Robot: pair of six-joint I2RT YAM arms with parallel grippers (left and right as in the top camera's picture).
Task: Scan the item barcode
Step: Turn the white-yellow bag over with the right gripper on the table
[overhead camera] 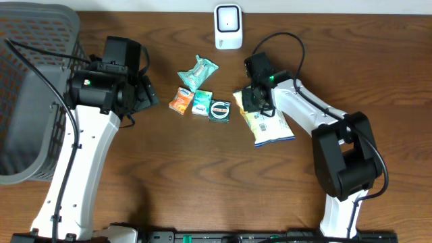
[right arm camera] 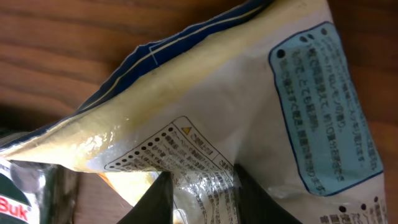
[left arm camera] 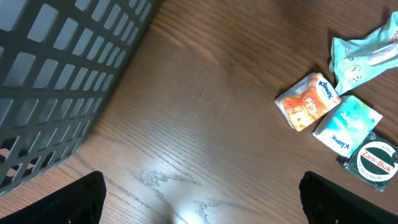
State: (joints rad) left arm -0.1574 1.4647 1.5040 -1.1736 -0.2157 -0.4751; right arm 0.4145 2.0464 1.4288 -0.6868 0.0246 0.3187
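Wood table [overhead camera: 202,169]; overhead shows scanner [overhead camera: 228,27], right wrist mostly snack bag [right arm camera: 249,112]

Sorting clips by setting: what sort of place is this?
Likely a mock shop checkout on a wooden table: a white barcode scanner at the far edge, small packaged goods such as a snack bag, and a grey basket to one side.

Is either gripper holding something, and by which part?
Left gripper: nothing. Right gripper: jaws straddle a crinkled fold of the snack bag; a firm grip cannot be told.
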